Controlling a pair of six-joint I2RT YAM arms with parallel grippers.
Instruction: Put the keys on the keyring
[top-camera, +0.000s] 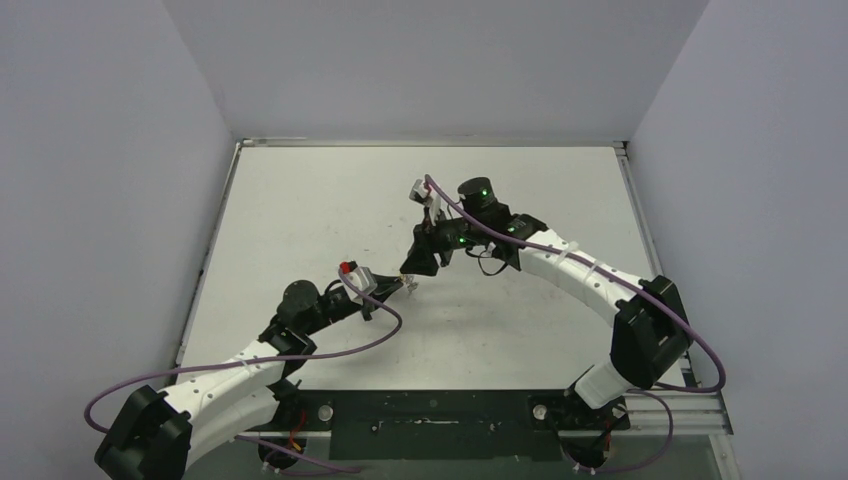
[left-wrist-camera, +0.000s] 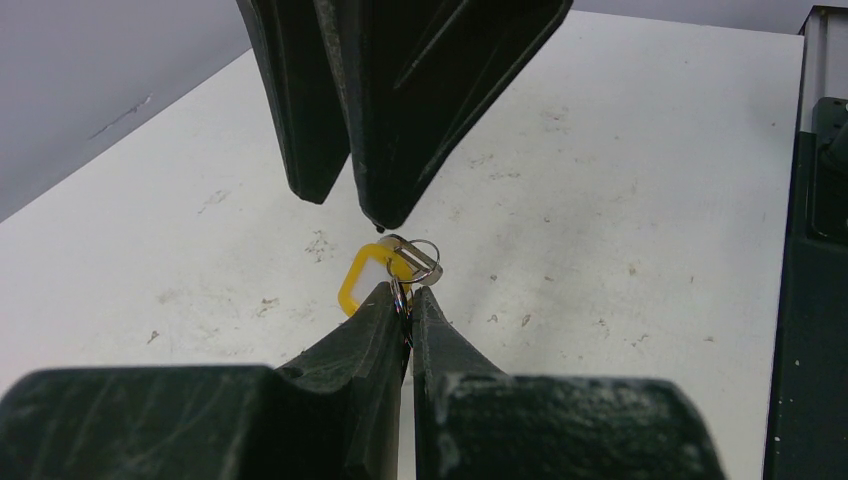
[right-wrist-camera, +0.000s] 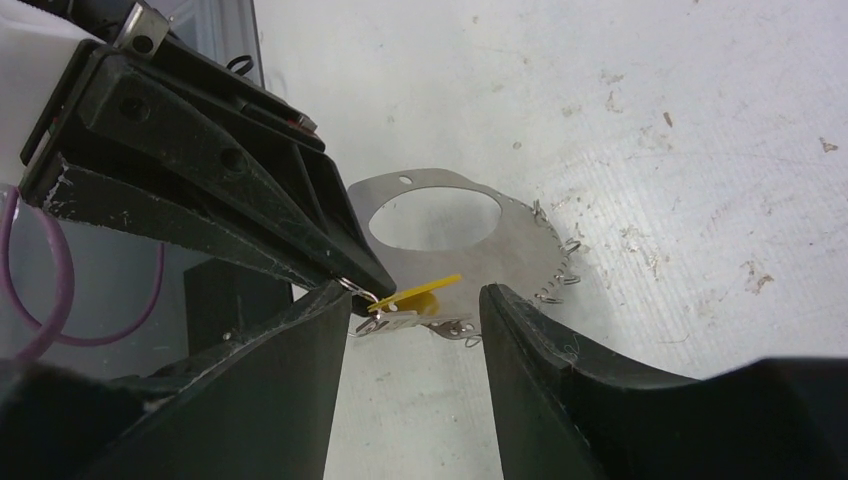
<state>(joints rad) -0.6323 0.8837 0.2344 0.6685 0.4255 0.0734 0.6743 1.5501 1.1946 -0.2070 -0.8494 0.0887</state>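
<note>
Step in hand, we judge: bringing yellow-headed key (right-wrist-camera: 420, 290) to keyring (right-wrist-camera: 520, 235).
- Left pincer (right-wrist-camera: 365, 285) clamped tight on key's small split ring.
- Key raised off surface (right-wrist-camera: 700, 150), just beside keyring, near end of its ring row.
- Right pincer (left-wrist-camera: 350, 205) half wide, straddling key, apparently not touching it.
- Black-headed key: we can't find it.

Next, we reckon: right pincer closes on key head, then fine alignment onto keyring.

right hand (right-wrist-camera: 415, 300) crowds left hand (left-wrist-camera: 408, 300), little gap
</note>
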